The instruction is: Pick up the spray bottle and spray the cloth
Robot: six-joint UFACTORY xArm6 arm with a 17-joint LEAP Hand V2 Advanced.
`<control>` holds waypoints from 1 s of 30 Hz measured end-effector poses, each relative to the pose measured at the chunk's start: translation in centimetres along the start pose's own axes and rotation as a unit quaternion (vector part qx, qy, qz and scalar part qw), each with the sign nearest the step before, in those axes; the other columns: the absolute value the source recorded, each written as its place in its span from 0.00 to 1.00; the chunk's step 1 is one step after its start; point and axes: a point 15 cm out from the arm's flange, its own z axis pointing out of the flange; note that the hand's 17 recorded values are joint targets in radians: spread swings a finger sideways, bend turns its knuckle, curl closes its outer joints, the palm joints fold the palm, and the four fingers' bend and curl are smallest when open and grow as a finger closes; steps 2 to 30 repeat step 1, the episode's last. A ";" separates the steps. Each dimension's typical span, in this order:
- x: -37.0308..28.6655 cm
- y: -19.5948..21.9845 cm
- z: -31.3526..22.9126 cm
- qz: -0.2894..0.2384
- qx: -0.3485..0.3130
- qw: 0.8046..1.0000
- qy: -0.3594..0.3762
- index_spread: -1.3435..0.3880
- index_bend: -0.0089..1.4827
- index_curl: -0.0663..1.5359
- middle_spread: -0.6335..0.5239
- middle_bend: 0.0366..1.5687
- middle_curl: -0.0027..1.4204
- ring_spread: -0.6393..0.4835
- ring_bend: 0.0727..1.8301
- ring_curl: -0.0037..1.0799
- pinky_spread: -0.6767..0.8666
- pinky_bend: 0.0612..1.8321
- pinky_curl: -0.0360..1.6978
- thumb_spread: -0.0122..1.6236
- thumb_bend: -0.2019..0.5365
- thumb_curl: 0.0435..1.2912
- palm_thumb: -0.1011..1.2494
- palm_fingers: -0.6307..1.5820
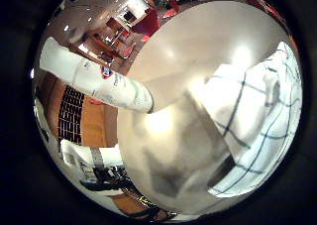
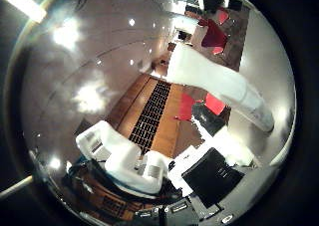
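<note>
The spray bottle [image 1: 94, 79] is a long white cylinder with a small round label, and it reaches in across the little finger side palm view with its far end over the pale, glossy tabletop [image 1: 198, 41]; whether that end touches the surface cannot be told. The same white bottle also runs across the thumb side view, close to the palm. The cloth [image 1: 257, 121], white with thin dark check lines, lies rumpled on the tabletop just beside the bottle's far end, apart from it, with dim shadows on the bare surface between them. Parts of the hand [image 2: 124, 161] show as white curled fingers with black parts, but whether they close round the bottle cannot be told from these views.
</note>
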 end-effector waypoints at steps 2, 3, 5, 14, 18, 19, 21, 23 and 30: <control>-0.1 0.0 -0.3 0.001 0.000 1.000 -0.003 0.63 0.14 0.31 0.56 0.20 0.28 0.63 0.26 0.27 0.72 0.13 0.25 0.65 0.25 0.39 0.67 0.40; -0.1 0.0 -0.3 0.001 0.000 1.000 -0.003 0.63 0.14 0.31 0.56 0.20 0.28 0.63 0.26 0.27 0.72 0.13 0.25 0.65 0.25 0.39 0.67 0.40; -0.1 0.0 -0.3 0.001 0.000 1.000 -0.003 0.63 0.14 0.31 0.56 0.20 0.28 0.63 0.26 0.27 0.72 0.13 0.25 0.65 0.25 0.39 0.67 0.40; -0.1 0.0 -0.3 0.001 0.000 1.000 -0.003 0.63 0.14 0.31 0.56 0.20 0.28 0.63 0.26 0.27 0.72 0.13 0.25 0.65 0.25 0.39 0.67 0.40; -0.1 0.0 -0.3 0.001 0.000 1.000 -0.003 0.63 0.14 0.31 0.56 0.20 0.28 0.63 0.26 0.27 0.72 0.13 0.25 0.65 0.25 0.39 0.67 0.40; -0.1 0.0 -0.3 0.001 0.000 1.000 -0.003 0.63 0.14 0.31 0.56 0.20 0.28 0.63 0.26 0.27 0.72 0.13 0.25 0.65 0.25 0.39 0.67 0.40; -0.1 0.0 -0.3 0.001 0.000 1.000 -0.003 0.63 0.14 0.31 0.56 0.20 0.28 0.63 0.26 0.27 0.72 0.13 0.25 0.65 0.25 0.39 0.67 0.40; -0.1 0.0 -0.3 0.001 0.000 1.000 -0.003 0.63 0.14 0.31 0.56 0.20 0.28 0.63 0.26 0.27 0.72 0.13 0.25 0.65 0.25 0.39 0.67 0.40; -0.1 0.0 -0.3 0.001 0.000 1.000 -0.003 0.63 0.14 0.31 0.56 0.20 0.28 0.63 0.26 0.27 0.72 0.13 0.25 0.65 0.25 0.39 0.67 0.40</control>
